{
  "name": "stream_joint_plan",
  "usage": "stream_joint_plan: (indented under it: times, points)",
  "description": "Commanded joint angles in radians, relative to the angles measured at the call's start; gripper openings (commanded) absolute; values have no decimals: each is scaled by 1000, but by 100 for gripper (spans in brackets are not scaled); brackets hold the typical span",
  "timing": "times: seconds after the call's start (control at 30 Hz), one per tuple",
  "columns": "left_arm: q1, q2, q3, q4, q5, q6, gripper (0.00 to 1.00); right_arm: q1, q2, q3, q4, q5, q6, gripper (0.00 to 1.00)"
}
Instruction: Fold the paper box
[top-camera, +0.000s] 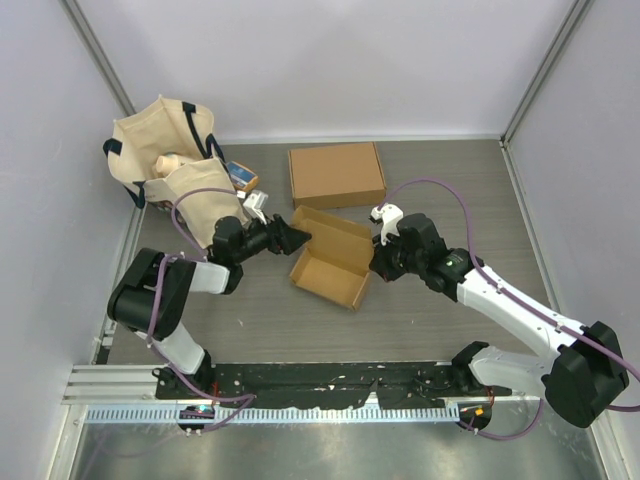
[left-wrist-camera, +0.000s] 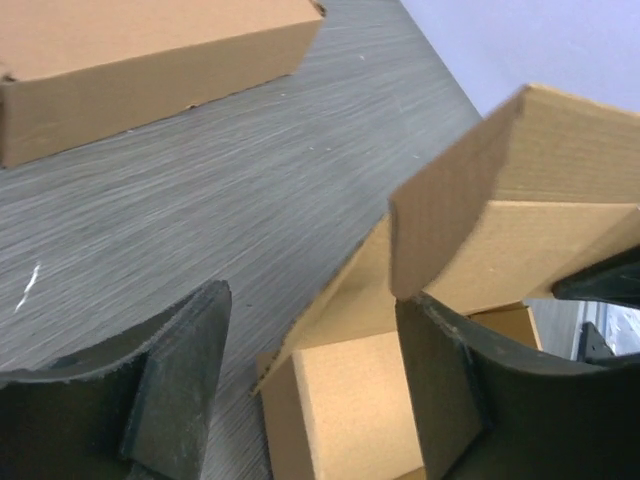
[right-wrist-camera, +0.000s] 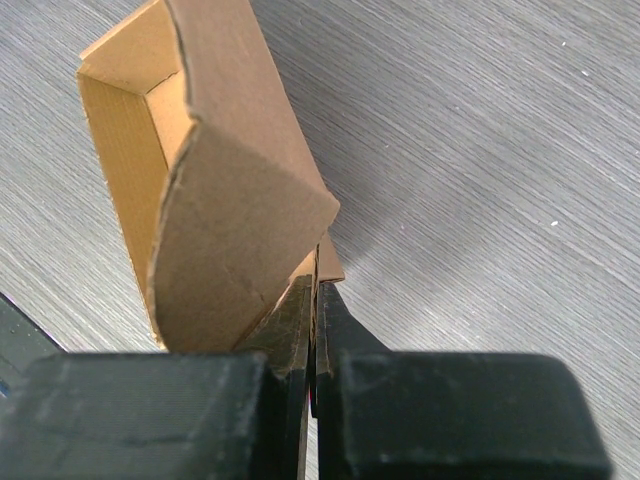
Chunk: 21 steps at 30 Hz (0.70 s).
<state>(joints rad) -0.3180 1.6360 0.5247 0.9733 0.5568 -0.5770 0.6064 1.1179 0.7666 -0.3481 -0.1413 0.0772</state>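
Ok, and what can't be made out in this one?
Right wrist view: whether card of the open box is pinched in the right gripper; its own shut jaws cover the spot.
Top view: what the cloth bag holds; fabric hides it, items too small.
Left wrist view: the closed box, cut off by the top and left edges.

The closed flat brown cardboard box (left-wrist-camera: 150, 70) is cut off by the left wrist view's edges. A flap edge of the half-folded brown cardboard box (right-wrist-camera: 230, 200) is hidden inside the black right gripper (right-wrist-camera: 314, 300). Contents of the beige cloth bag (top-camera: 140, 135) are too small to identify.
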Motion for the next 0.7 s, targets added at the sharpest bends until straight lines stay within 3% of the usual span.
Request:
stream_joint_plan:
  times: [0.0, 0.33, 0.43, 0.5, 0.53, 0.6, 0.67]
  points:
    - [14, -1, 23, 194, 115, -34, 60, 1, -9, 54, 15, 3, -13, 2]
    - [-26, -111, -3, 20, -26, 64, 28, 1, 28, 54, 69, -9, -10, 2]
    - [-65, -178, -2, -114, -148, 129, 15, 1, 43, 60, 74, 20, -5, 2]
    - [-121, -249, 4, -204, -303, 178, 4, 1, 56, 68, 90, 109, 50, 2]
    - [-147, -272, 17, -319, -364, 204, 0, 3, 72, 72, 98, 136, 76, 2]
    - [-226, -323, 17, -376, -538, 264, 0, 6, 89, 86, 118, 213, 120, 1]
    - [-268, -346, 24, -441, -599, 267, 0, 19, 105, 85, 142, 265, 185, 2]
